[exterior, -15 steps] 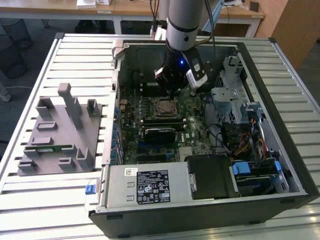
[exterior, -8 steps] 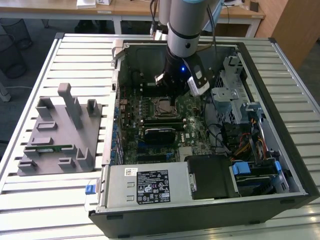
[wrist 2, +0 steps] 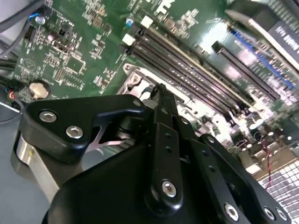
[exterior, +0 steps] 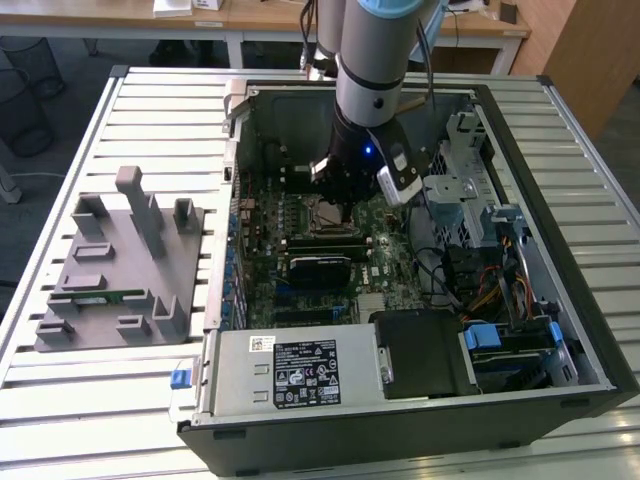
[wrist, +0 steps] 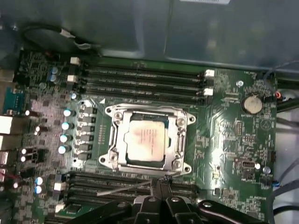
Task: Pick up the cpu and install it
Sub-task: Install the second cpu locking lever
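Slatted counter (exterior: 90,400) carries our opened case (exterior: 590,330); cpu (wrist: 145,138), faint unreadable print, sits in its socket (wrist: 112,140); pincer (wrist: 161,183) pressed together beside it.

In the exterior view the arm (exterior: 372,70) runs off the top edge and blocks part of the motherboard (exterior: 300,250) at the center of the frame. The second wrist view's right side is blurry, and the gripper (wrist 2: 159,91) covers most of the socket (wrist 2: 133,77).

exterior view high above the open computer case (exterior: 560,330), both wrist views close over its motherboard (wrist: 224,140)
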`<state>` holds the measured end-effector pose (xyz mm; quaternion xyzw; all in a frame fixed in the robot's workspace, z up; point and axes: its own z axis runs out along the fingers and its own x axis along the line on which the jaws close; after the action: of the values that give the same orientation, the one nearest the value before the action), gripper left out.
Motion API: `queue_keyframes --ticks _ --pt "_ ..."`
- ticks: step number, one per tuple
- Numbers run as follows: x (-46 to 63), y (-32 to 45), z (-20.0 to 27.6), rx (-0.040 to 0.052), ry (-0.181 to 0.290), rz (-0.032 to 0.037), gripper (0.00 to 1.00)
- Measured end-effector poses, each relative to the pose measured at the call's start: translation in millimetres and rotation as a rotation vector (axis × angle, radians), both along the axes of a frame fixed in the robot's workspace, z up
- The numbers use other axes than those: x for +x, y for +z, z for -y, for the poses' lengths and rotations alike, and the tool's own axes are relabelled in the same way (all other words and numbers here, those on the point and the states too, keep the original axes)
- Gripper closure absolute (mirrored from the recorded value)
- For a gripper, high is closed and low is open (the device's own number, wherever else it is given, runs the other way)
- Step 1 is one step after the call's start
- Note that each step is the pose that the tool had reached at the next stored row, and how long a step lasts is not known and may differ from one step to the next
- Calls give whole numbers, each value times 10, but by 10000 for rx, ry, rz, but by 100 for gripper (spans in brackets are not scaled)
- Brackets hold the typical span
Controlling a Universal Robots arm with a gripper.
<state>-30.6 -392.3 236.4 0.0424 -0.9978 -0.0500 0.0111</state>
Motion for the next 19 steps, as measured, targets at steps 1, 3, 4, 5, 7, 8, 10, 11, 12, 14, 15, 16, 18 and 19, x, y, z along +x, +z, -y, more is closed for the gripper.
queue_keyframes --ticks 1,3,4,5,7,8,10,11,12,14,15,16,18,19 --pt "-20 -1 9 0 0 -1 89" --pt "-62 -6 22 3 2 0 89" --pt "-81 -8 27 2 1 -1 89" --pt "-100 -11 31 2 1 -1 89" --pt "-162 -15 33 3 1 -1 89" --pt "-198 -16 34 3 4 0 89" --pt "-245 -18 34 8 0 0 89" --pt "-256 -17 34 16 0 -1 89" --pt "-258 -18 34 25 0 0 89" --pt "-258 -28 34 34 3 -1 89" --pt "-259 -38 34 31 2 -9 89" --pt "-259 -51 34 32 2 -12 89" --pt "-261 -77 34 38 1 -23 89" --pt "-265 -86 34 46 0 -29 89"
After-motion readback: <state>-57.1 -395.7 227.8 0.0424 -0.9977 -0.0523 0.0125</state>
